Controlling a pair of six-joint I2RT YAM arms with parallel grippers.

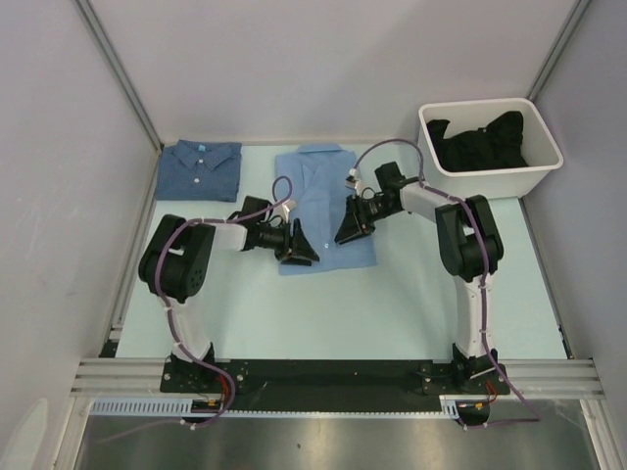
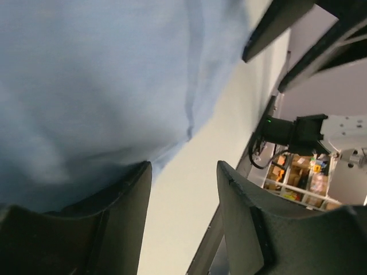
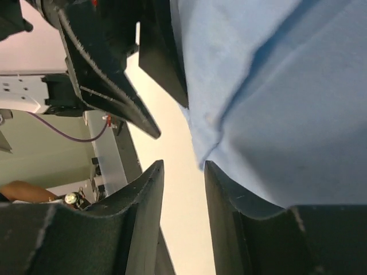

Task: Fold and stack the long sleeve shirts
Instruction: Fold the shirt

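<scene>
Light shirt (image 1: pixel 323 196) is lying folded, collar away from the arms, near the middle of the table (image 1: pixel 392 304). Dark shirt (image 1: pixel 199 168) is sitting folded at the far left, apart from it. Left gripper (image 1: pixel 299 250) is hovering at the light shirt's near left corner, jaws parted with only bare table showing between them in the left wrist view (image 2: pixel 183 169). Right gripper (image 1: pixel 348 230) is reaching over the near right part of the shirt, jaws also parted and clamping nothing, the cloth's edge lying just past its fingertips (image 3: pixel 182 165). A bin (image 1: pixel 490 176) at the far right is holding black clothes (image 1: pixel 480 137).
</scene>
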